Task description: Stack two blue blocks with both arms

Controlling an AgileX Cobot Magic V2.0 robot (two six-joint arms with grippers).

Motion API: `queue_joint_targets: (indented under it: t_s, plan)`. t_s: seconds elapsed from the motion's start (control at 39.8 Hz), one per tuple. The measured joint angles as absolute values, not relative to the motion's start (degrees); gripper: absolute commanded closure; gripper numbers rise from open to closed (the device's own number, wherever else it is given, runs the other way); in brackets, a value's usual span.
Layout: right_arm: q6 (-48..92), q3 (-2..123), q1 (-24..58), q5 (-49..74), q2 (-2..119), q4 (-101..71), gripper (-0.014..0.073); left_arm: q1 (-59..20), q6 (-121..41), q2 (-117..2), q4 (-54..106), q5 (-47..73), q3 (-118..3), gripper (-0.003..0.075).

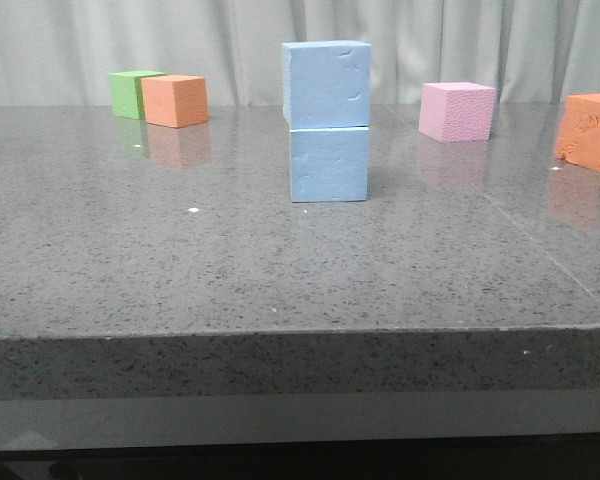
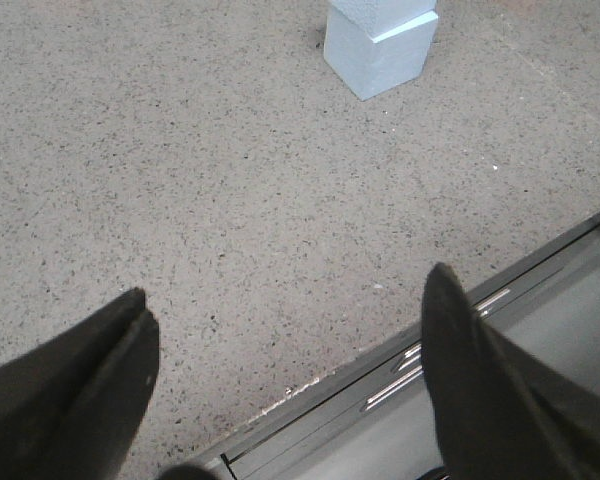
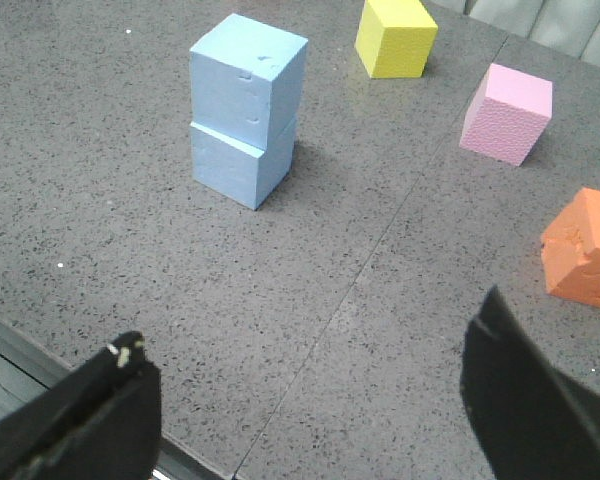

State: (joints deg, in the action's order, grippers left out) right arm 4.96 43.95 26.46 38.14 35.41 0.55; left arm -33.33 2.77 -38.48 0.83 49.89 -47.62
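Two pale sky-blue foam blocks stand stacked at the middle of the table. The upper block (image 1: 326, 84) rests on the lower block (image 1: 328, 164), shifted slightly to the left. The stack also shows in the right wrist view (image 3: 248, 90) and the lower block in the left wrist view (image 2: 378, 55). My left gripper (image 2: 290, 300) is open and empty, far from the stack, over the table's near edge. My right gripper (image 3: 310, 345) is open and empty, also well back from the stack. Neither gripper shows in the front view.
A green cube (image 1: 132, 92) and an orange cube (image 1: 175, 100) stand at the back left. A pink cube (image 1: 457, 110) and an orange cube (image 1: 590, 130) stand at the back right. A yellow cube (image 3: 395, 38) shows in the right wrist view. The table's front edge (image 1: 300, 335) is near.
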Motion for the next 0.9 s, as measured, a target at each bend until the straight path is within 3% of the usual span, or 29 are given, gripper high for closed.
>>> queue_joint_targets:
  t_s: [0.1,0.2,0.4,0.55,0.63,0.9]
  plan:
    - [4.96,43.95,26.46,38.14,35.41,0.55,-0.0019,-33.33,2.77,-38.24,0.70,49.19,-46.46,0.0225]
    - [4.96,43.95,26.46,38.14,35.41,0.55,0.0039,-33.33,2.77,-38.24,0.66,48.63,-46.06,0.0347]
    - [4.96,43.95,26.46,38.14,35.41,0.55,0.0403,-33.33,2.77,-38.24,0.66,47.05,-45.97,0.0600]
    - [4.96,43.95,26.46,38.14,35.41,0.55,0.0610,-33.33,2.77,-38.24,0.66,45.91,-45.97,0.0740]
    - [4.96,43.95,26.46,38.14,35.41,0.55,0.0667,-33.33,2.77,-38.24,0.66,45.38,-45.93,0.0741]
    - [4.96,43.95,26.46,38.14,35.41,0.55,0.0662,-33.33,2.77,-38.24,0.57,45.17,-45.93,0.0741]
